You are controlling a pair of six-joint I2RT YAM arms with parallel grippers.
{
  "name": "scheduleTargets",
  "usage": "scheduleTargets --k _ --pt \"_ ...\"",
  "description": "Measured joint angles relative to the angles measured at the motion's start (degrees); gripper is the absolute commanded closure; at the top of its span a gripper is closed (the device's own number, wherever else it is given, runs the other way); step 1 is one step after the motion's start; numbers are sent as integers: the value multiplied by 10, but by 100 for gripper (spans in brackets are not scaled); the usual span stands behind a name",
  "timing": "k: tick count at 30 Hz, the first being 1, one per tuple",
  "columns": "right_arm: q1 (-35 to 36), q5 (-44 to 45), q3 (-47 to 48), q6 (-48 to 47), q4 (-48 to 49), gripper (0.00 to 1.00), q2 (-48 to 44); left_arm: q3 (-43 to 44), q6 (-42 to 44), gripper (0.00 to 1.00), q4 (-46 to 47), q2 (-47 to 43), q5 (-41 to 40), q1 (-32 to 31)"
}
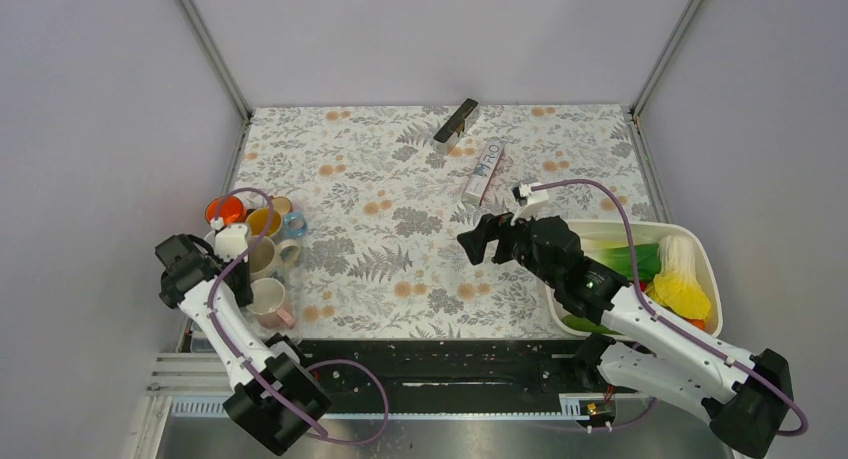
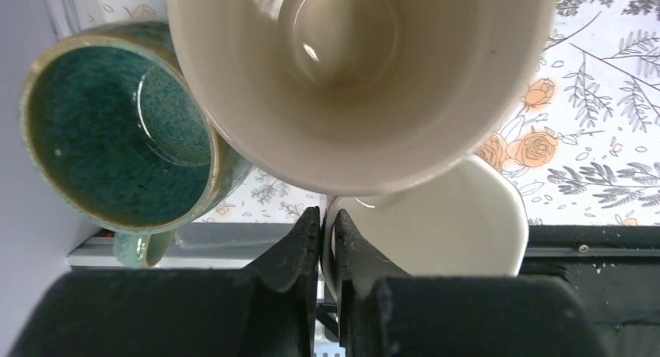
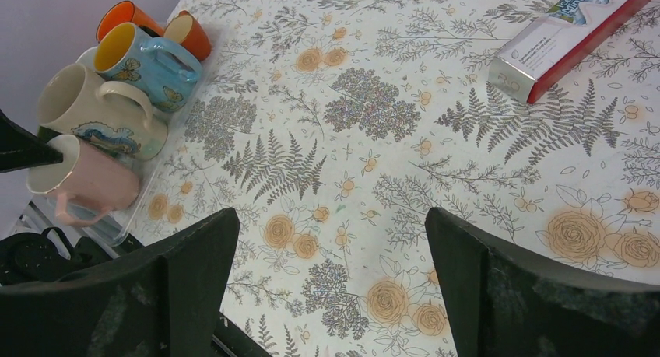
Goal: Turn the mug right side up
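Note:
Several mugs stand close together at the table's left edge. My left gripper is shut on the rim of the pink mug, the nearest one. That mug's white inside faces up and its handle points to the front right. In the left wrist view the fingertips pinch this rim, one finger outside and one inside the mug. The pink mug also shows in the right wrist view. My right gripper is open and empty, above the middle of the floral cloth.
A cream mug, a blue and yellow mug, an orange mug and a green mug crowd the pink one. A toothpaste box and a black object lie at the back. A white bin stands at the right.

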Motion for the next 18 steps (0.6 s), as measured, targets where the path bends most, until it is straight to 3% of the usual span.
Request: scheduleTargets --k 18 --pt "0 0 14 -5 -20 1 -5 -90 -63 100 137 -49 49 103"
